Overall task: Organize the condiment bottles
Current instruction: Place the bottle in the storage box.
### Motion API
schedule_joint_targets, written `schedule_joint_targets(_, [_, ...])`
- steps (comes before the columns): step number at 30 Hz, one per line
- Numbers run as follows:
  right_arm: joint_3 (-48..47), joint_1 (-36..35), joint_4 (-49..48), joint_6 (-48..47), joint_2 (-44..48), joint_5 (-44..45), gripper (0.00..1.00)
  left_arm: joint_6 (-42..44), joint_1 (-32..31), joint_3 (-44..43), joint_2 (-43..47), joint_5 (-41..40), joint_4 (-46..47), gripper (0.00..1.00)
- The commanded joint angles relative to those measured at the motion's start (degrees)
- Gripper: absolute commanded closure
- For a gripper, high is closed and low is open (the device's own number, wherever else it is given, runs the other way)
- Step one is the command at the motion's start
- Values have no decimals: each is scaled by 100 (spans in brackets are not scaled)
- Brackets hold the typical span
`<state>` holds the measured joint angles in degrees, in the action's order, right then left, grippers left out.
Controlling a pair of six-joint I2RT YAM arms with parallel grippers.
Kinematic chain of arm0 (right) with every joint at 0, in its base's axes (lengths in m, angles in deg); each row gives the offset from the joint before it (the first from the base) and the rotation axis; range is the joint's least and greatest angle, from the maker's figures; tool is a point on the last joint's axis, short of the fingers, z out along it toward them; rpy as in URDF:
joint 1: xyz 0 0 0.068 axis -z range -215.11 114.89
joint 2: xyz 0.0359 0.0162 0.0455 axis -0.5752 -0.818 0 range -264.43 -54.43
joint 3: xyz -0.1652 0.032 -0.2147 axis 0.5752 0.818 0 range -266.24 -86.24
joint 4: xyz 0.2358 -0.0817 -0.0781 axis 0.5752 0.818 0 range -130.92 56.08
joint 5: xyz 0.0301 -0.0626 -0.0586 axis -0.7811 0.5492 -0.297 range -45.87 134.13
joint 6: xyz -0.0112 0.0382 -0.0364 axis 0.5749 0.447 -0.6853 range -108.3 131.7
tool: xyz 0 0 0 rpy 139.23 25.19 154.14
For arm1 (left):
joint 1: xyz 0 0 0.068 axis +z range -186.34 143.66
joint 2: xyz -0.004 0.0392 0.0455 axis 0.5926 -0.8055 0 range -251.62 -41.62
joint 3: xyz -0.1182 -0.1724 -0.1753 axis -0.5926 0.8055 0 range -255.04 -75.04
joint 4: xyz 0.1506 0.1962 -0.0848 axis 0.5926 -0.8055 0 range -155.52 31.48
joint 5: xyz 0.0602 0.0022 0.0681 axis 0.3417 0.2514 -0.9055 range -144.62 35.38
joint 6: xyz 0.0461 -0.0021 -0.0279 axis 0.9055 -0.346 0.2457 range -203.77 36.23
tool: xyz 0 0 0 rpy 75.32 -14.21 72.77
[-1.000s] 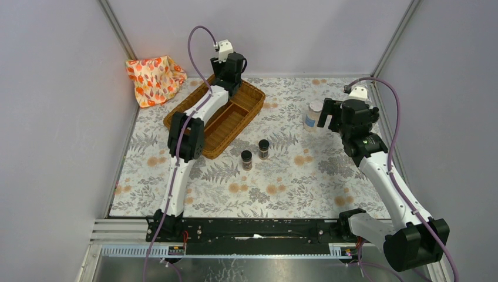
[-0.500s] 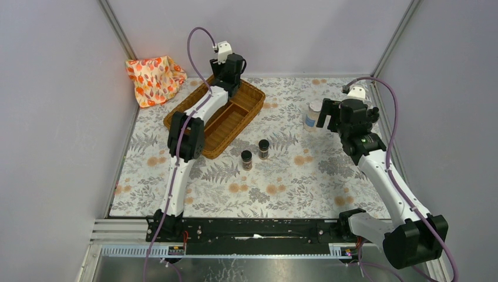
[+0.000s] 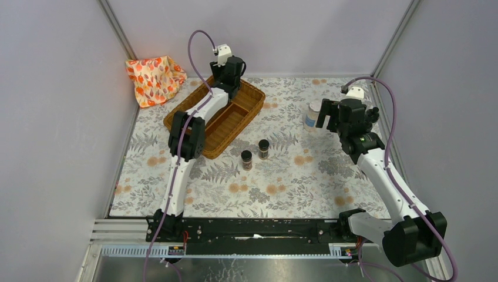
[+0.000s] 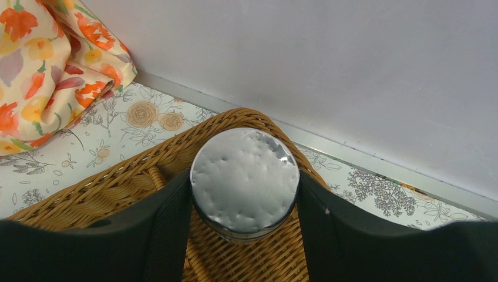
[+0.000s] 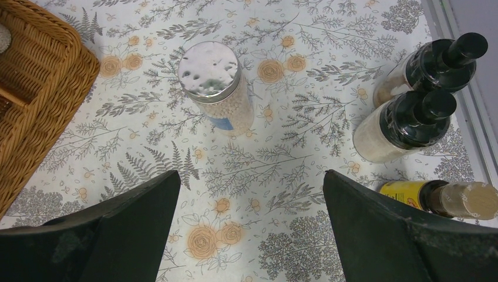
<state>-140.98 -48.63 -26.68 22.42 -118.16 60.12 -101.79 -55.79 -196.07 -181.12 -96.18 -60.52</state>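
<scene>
Floral tablecloth (image 5: pixel 264 176), three bottles (image 5: pixel 411 123) (wrist-only)

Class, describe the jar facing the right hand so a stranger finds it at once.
Right of the brown wicker tray, on the floral table, stands a clear jar of white beads. Its lid is silver; neighbouring bottles have black caps.

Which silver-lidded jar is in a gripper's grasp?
The jar over the tray, clamped in the left gripper. The other jar stands free on the table, ahead of the open right gripper.
</scene>
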Motion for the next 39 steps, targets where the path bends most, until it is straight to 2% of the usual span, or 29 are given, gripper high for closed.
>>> schedule_joint_targets(1, [-41,-69,-237,-61,-34,83,0,-95,50,-14,-122,-83,463,57])
schedule_joint_targets(3, [-38,-64,-240,-61,-41,86,0,-132,53,-9,-129,-75,444,40])
schedule_joint_targets(5, [-45,-65,-253,-68,-44,87,0,-145,52,-8,-129,-26,433,29])
schedule_joint_targets(11, [-54,-69,-246,-81,-35,95,0,-214,46,-8,-97,-10,396,11])
schedule_joint_targets(24, [-58,-63,-153,-83,102,55,0,-228,-3,158,212,-10,384,2])
schedule_joint_targets(39, [-187,-63,73,59,91,-41,0,-146,-142,525,909,60,385,1])
